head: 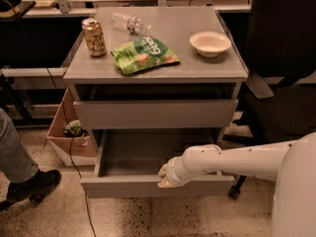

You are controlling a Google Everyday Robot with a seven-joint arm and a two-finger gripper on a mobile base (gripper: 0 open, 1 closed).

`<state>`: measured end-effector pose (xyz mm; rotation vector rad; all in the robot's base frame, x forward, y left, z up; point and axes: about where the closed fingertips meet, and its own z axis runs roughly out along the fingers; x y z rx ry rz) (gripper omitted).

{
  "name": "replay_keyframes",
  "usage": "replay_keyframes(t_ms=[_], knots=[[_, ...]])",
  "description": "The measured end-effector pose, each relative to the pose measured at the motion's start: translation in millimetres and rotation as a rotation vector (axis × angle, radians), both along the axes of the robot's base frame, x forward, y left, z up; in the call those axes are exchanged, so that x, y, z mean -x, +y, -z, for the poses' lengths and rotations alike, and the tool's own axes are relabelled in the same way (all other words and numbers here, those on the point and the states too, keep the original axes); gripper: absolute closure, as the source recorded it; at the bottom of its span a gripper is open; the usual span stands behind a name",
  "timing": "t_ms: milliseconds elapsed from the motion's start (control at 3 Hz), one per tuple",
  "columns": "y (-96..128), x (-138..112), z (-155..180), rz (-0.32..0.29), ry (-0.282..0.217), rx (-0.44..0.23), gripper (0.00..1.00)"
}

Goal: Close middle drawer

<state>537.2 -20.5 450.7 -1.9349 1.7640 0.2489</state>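
The middle drawer is the wide shallow grey tray with a long low flat front, pulled well out of the grey cabinet. Its tray is empty inside. My gripper comes in from the right on a white arm and rests against the top edge of the drawer's front, a little right of its middle. The drawer above, with the taller grey front, is nearly shut. The lowest drawer is hidden beneath the open tray.
On the cabinet top lie a gold can, a green chip bag, a clear plastic bottle and a white bowl. A cardboard box and a person's leg and shoe are at left; a black chair is at right.
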Motion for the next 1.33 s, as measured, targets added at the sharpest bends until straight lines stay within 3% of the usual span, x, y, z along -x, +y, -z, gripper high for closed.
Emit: replay_keyframes(t_ms=[333, 667, 1000, 1333], knots=[[9, -15, -10, -0.019, -0.048, -0.005, 0.33], [25, -33, -45, -0.048, -0.176, -0.011, 0.03], [30, -38, -77, -0.066, -0.269, 0.000, 0.00], [20, -31, -101, -0.059, -0.315, 0.029, 0.00]])
